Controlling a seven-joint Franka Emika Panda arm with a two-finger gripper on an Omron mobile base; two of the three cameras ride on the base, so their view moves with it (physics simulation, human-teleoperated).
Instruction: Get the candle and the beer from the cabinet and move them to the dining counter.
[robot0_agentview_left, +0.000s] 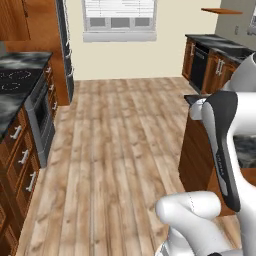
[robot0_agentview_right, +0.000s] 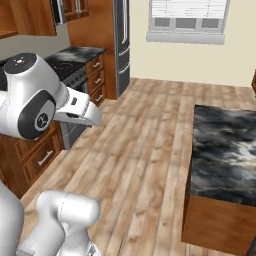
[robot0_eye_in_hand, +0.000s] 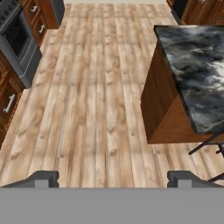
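My gripper (robot0_eye_in_hand: 113, 179) is open, its two dark fingertips (robot0_eye_in_hand: 43, 178) wide apart over bare wooden floor with nothing between them. The dining counter (robot0_eye_in_hand: 197, 65), a black-and-grey marbled top on a brown wood base, stands just right of the gripper; it is also at the right in the right base view (robot0_agentview_right: 225, 145) and behind my arm in the left base view (robot0_agentview_left: 196, 150). Reddish-brown wall cabinet doors (robot0_agentview_right: 32, 17) show at the upper left, shut. The candle and the beer are out of view.
A stove with oven (robot0_agentview_left: 42, 117) and wooden drawers (robot0_agentview_left: 22, 160) line the left side. A tall dark fridge (robot0_agentview_right: 122, 40) stands beyond them. Another counter (robot0_agentview_left: 215, 55) runs along the far right wall. Black stool legs (robot0_eye_in_hand: 210, 148) stick out under the island. Wooden floor (robot0_agentview_left: 115, 150) lies open between.
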